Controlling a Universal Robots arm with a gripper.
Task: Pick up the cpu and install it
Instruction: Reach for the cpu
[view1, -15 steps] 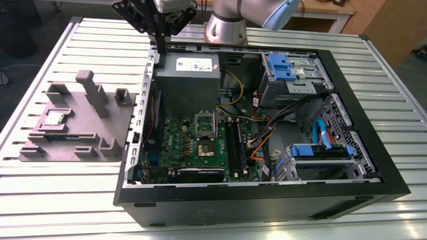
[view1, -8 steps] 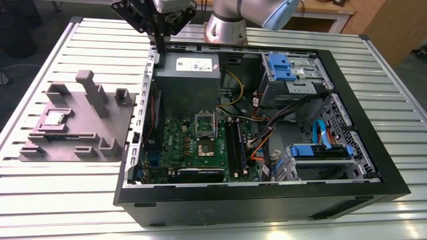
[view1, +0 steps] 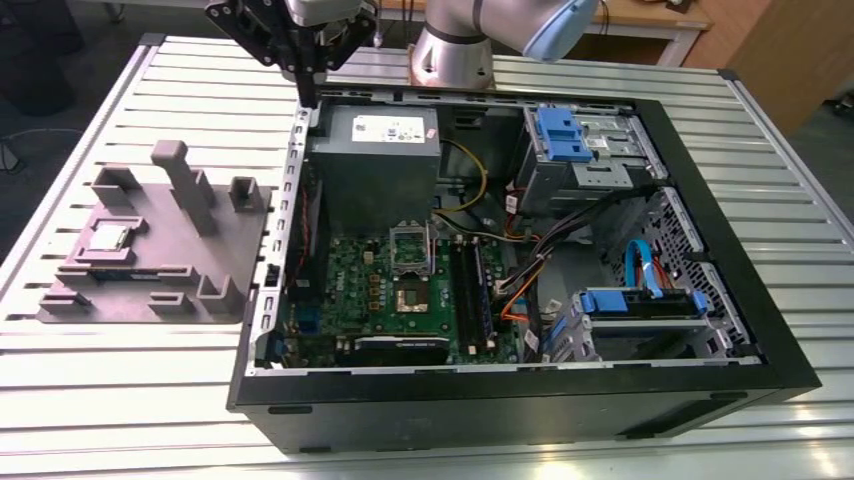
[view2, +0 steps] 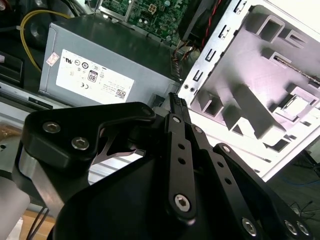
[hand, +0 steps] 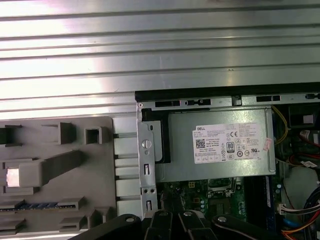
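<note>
Nearest the exterior camera runs the black near wall of the open computer case (view1: 534, 400), resting on the slotted metal surface (view1: 120, 385).

Start at the exterior view's left. You have the grey moulded tray (view1: 167, 262) with its upright posts (view1: 171, 160), just beside the case. The cpu (view1: 110, 237) lies flat in a recess on the tray's side away from the case, silver top up, not yet picked up. In the second wrist view the cpu (view2: 299, 105) shows as a pale square in its pocket, and in the first wrist view the cpu (hand: 17, 176) is a bright patch.

Next comes your tool (view1: 310, 95), hanging from the arm (view1: 467, 40) over the case's far corner on that side, above the rim beside the grey power supply (view1: 378, 165). Its fingers are pressed together with nothing between them.

The relation to mind is this: from the tool, the cpu lies toward the exterior view's left and toward the camera, lower and well apart, with the tray's posts standing between. The chip is square, so it has no long axis to line up with.

Further right, the green motherboard (view1: 387, 320) lies on the case floor, and what I take to be its socket (view1: 411, 295) is uncovered, nearer the camera than the tool. At the far right stands a blue-latched drive cage (view1: 574, 140).
</note>
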